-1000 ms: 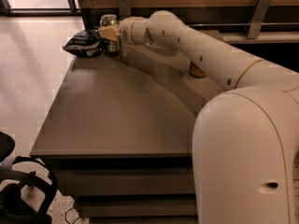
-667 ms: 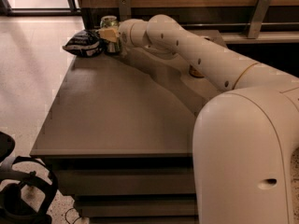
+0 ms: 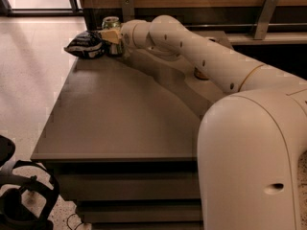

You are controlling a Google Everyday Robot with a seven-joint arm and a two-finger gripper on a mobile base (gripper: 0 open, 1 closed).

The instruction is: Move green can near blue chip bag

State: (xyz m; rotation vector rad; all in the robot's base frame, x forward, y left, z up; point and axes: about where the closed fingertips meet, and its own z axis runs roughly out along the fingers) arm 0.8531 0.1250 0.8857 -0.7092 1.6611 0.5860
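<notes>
Gripper (image 3: 115, 37) sits upper left of frame, at the table's (image 3: 120, 123) far corner, open at the green can (image 3: 111, 22). A tan pad (image 3: 109, 35) lies across the can's middle. You'll see the can upright, just right of the bag (image 3: 86, 45); contact can't be told. The arm (image 3: 192, 47) runs from the white bulk at lower right diagonally up-left, low over the tabletop, bending near top centre. An orange can (image 3: 200, 74) peeks from under the forearm.

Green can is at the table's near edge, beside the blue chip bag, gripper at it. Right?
No. The camera view shows the green can at the table's far corner, beside the blue chip bag, gripper at it.
</notes>
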